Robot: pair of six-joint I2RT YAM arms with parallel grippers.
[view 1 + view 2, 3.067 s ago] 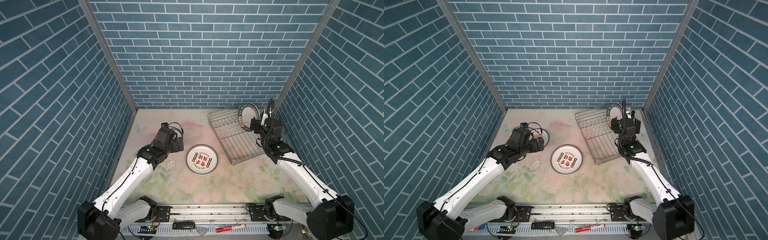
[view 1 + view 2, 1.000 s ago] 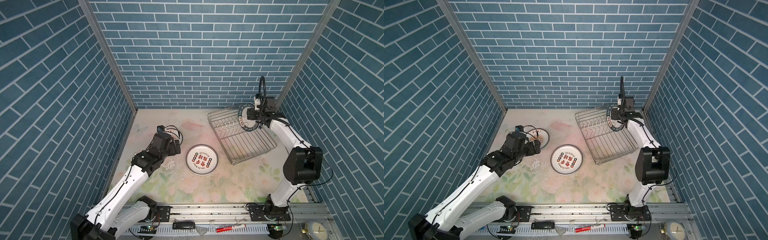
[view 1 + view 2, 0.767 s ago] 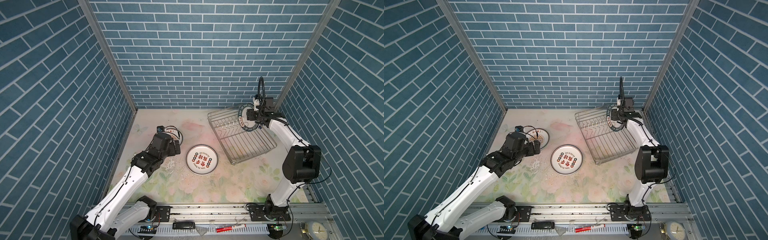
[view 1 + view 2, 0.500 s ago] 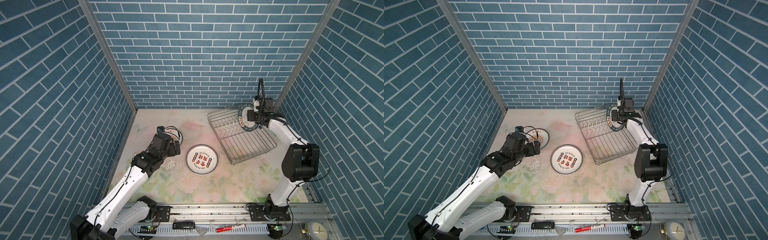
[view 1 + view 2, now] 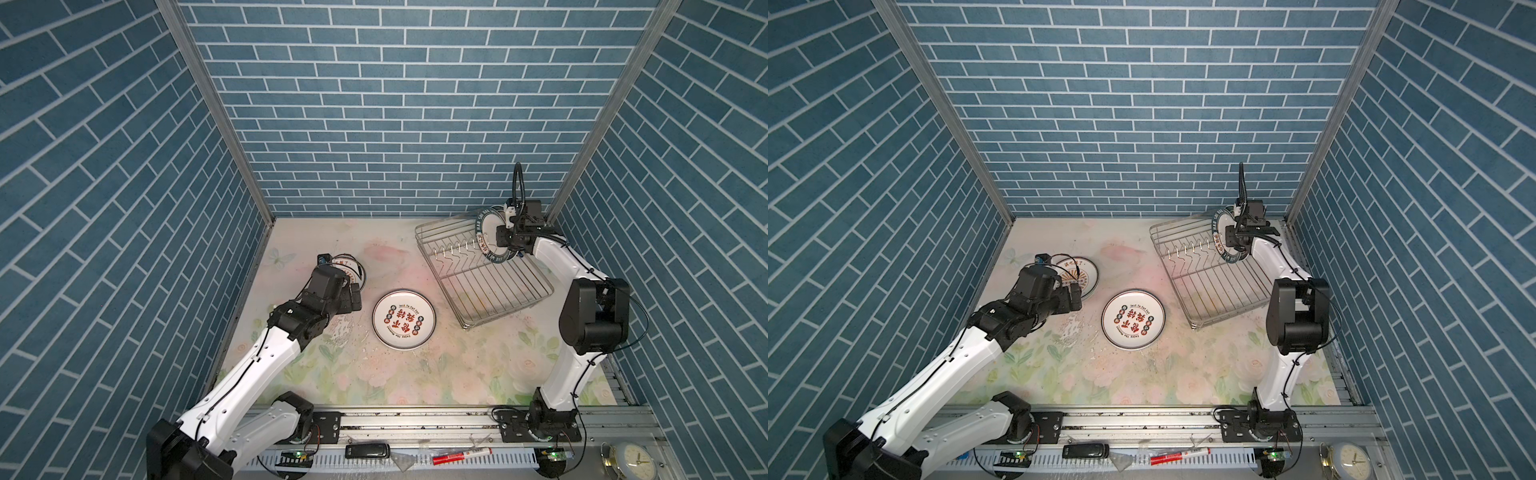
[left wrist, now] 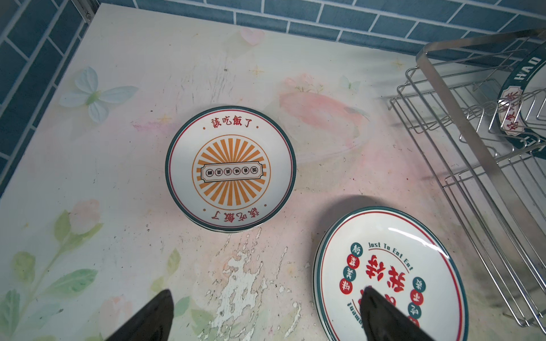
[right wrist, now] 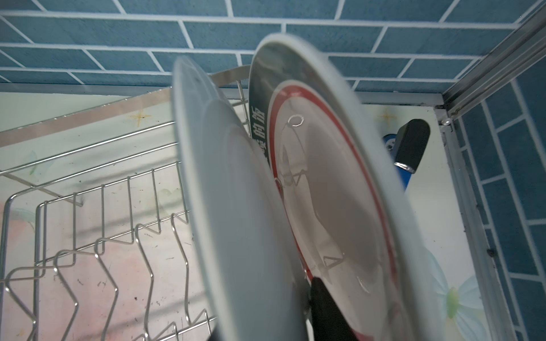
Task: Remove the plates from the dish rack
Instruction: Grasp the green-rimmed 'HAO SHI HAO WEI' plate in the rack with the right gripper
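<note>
The silver dish rack stands at the back right. Two plates stand upright at its far end; the nearer one shows its white back, the one behind a teal band and red ring. My right gripper is closing on the nearer plate's rim, one black finger between the two plates. A sunburst plate and a red-character plate lie flat on the table. My left gripper hovers open and empty near them.
The back wall and right wall corner stand close behind the rack. A black and blue object lies in that corner beyond the plates. Along the front rail lie a red marker and a clock.
My right gripper moved onto the upright plates in the rack, and its jaws narrowed over the last second. My left gripper stayed open near the sunburst plate and has shifted only slightly.
</note>
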